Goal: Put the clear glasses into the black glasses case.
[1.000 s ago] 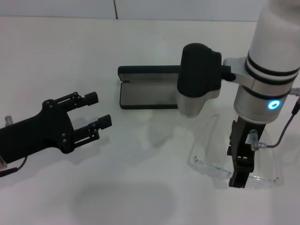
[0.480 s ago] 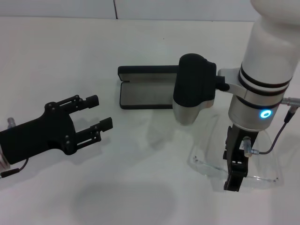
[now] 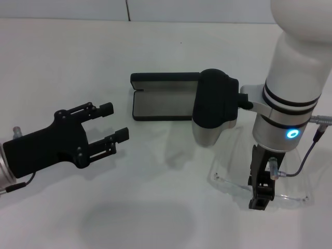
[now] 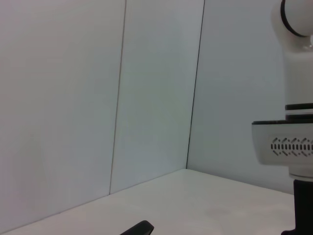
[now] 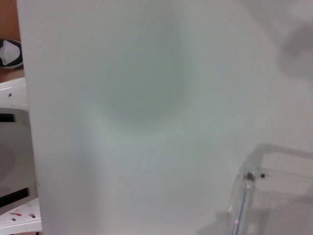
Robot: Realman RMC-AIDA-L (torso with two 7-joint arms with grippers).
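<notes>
While over clear glasses (image 3: 275,179), right end effector (image 3: 259,199)

No text, label, brand name or number can be read in any view. The black glasses case (image 3: 165,98), lying open on the desk (image 3: 155,46), shows only its plain grey lining, and the white arm housings carry no legible markings.
</notes>
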